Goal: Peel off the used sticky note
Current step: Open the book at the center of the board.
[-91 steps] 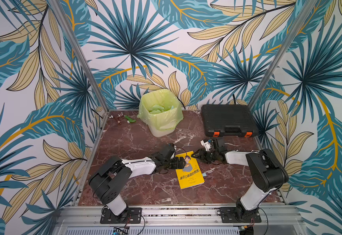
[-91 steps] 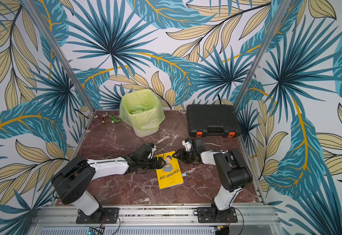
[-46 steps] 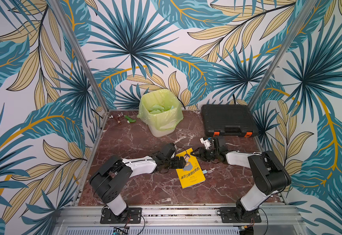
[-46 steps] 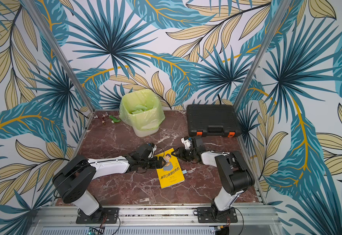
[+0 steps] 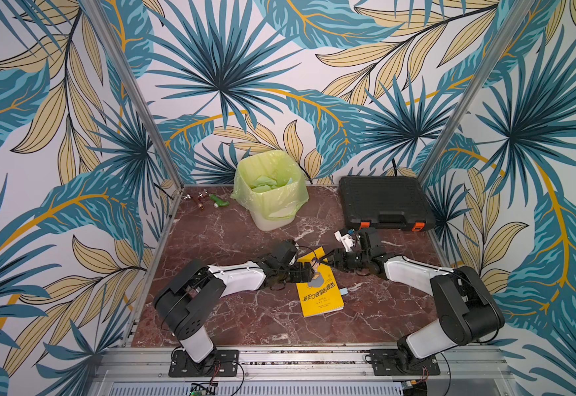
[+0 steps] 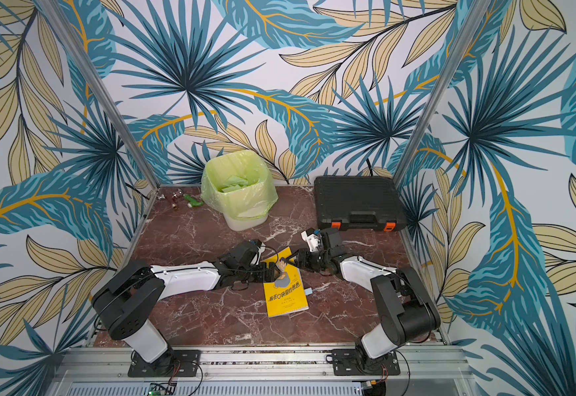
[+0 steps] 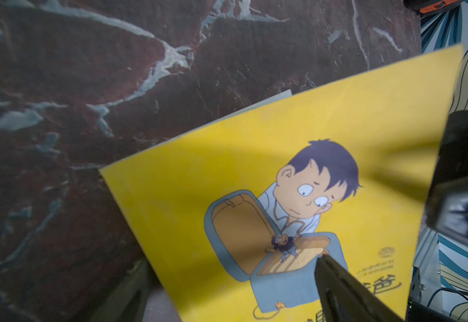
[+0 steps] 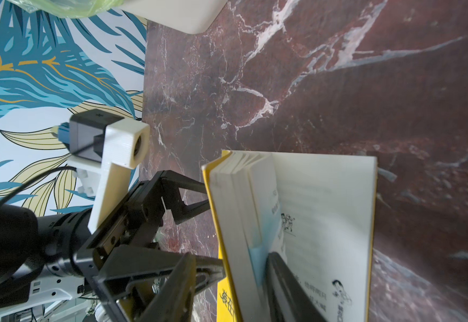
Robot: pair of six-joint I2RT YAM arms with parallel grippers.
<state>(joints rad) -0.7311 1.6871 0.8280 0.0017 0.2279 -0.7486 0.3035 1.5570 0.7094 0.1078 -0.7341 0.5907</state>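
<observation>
Book (image 5: 321, 295), yellow cover, lies mid-tabletop (image 5: 245, 247) w/ its far end fanned open. Sticky note (image 8: 262, 237), pale blue, sits betw. the fanned pages. In a top view a blue tab (image 5: 344, 291) pokes out at the book's edge, maybe the same note, can't confirm.

Left gripper (image 5: 304, 271): jaws spread wide, one finger resting on the cover, grasping nothing I can see. Right gripper (image 5: 324, 261): one finger (image 8: 285, 278) is slid in betw. pages, touching the note. The other finger is outside the book, on the yellow cover's side, but can't tell if it's pinching.

Step in hand, imo, is getting hold of the note.
- Left should press the cover down so the book neither lifts nor slides.
- Right should pinch the note's free edge only, not the page under it.
- Peel low and slow toward the glued strip.
- Risks: page tears, or pages flop shut on the finger.

Tabletop is dark red marble-look w/ pale veins, smooth, prob. slippery for a thin book. At the back are a bin (image 5: 269, 192) w/ green liner, paper scraps inside, and a shut black case (image 5: 382, 199). Few small bits (image 5: 207, 200) lie in the back-left corner. Leaf-print walls close three sides, w/ metal posts at the corners.
</observation>
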